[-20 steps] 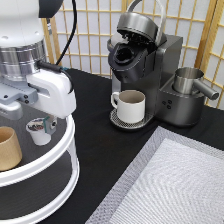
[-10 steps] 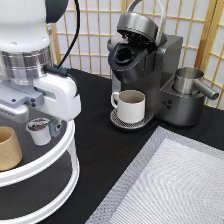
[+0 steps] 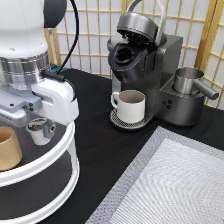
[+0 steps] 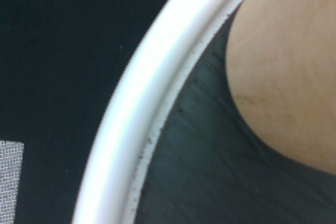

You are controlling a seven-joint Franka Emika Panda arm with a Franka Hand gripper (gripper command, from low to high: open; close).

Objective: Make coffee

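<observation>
Early stage: small white plastic coffee pod (image 3: pixel 39 131) unloaded; brewer lid open.
Gripper (image 3: pixel 36 121) directly over pod; finger state indiscernible; white handled mug (image 3: pixel 131 105) under grey coffee machine (image 3: pixel 150 70) beyond.

The pod (image 3: pixel 39 131) at the exterior view's left is white with a dark printed top. Beside it, a plain tan cup (image 3: pixel 9 148) sits on a round shelf with a white rim (image 3: pixel 60 161) and dark surface. At upper centre, the coffee machine (image 3: pixel 150 65) is dark grey and black; the mug (image 3: pixel 131 105) under it is white. The tablecloth (image 3: pixel 95 135) is black, the mat (image 3: pixel 170 185) at lower right grey and finely woven. The arm (image 3: pixel 30 60) is white and silver.
</observation>
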